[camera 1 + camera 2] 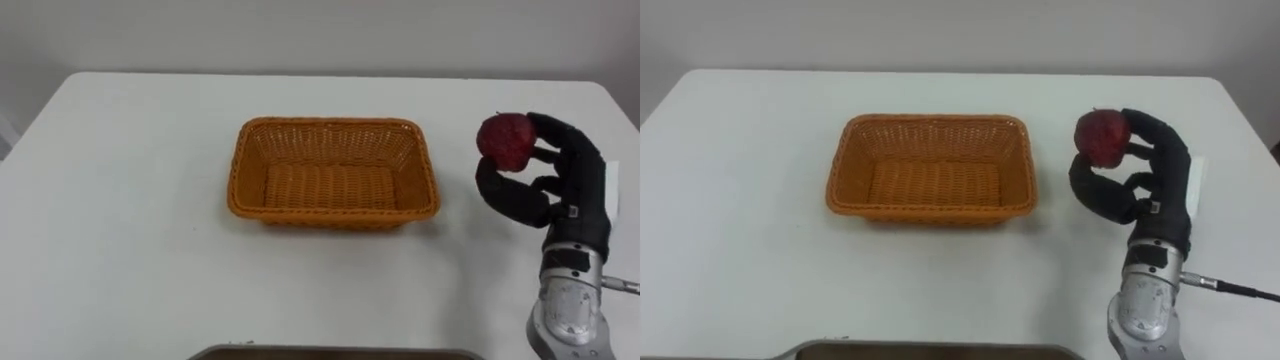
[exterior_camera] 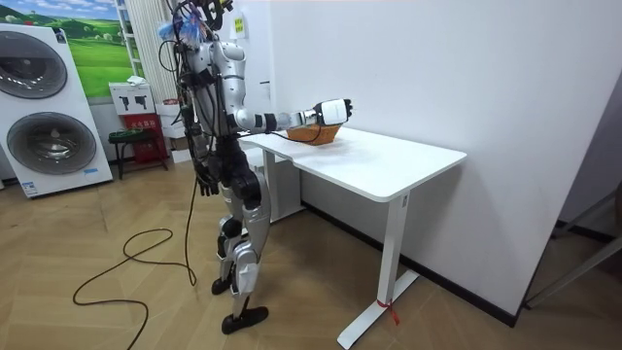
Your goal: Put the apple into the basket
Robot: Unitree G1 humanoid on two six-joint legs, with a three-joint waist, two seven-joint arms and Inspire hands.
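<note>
A dark red apple (image 1: 505, 140) (image 1: 1103, 135) is held above the white table, to the right of the basket, with my right hand (image 1: 545, 175) (image 1: 1145, 170) shut on it between curled fingers and thumb. An orange wicker basket (image 1: 335, 172) (image 1: 932, 170) lies empty on the middle of the table (image 1: 120, 220). In the room view my right hand (image 2: 333, 109) reaches out over the table near the basket (image 2: 321, 134), and my left hand (image 2: 206, 181) hangs at my side.
The white table (image 2: 379, 160) stands against a white wall. I stand at its long front side on a wooden floor. Washing machines (image 2: 44, 107) stand behind at the room view's left. A dark edge (image 1: 330, 352) shows at the bottom of the eye views.
</note>
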